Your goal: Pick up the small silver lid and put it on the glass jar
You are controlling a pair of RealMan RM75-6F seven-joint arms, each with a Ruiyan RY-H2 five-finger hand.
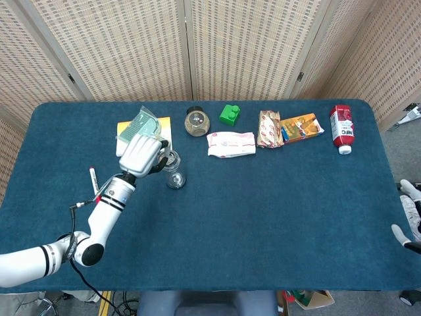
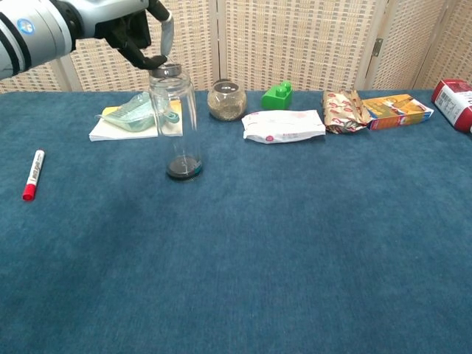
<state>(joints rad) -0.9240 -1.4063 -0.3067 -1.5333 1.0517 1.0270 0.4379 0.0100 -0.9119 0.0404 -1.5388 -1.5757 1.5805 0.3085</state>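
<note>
The tall clear glass jar [image 2: 175,125] stands upright left of the table's centre, also seen from above [image 1: 174,172]. The small silver lid [image 2: 167,71] lies at the jar's mouth. My left hand [image 2: 136,33] hovers over the jar from the left and pinches the lid between thumb and finger; in the head view my left hand [image 1: 141,155] covers the jar's left side. My right hand [image 1: 409,217] shows only at the far right edge, off the table, fingers apart and holding nothing.
A red marker [image 2: 31,174] lies at the left. Along the back stand a yellow pad with a greenish bag [image 2: 133,116], a round jar [image 2: 226,100], a green block [image 2: 277,95], a white packet [image 2: 283,125], a snack packet [image 2: 341,110], an orange box [image 2: 397,110] and a red bottle [image 2: 456,94].
</note>
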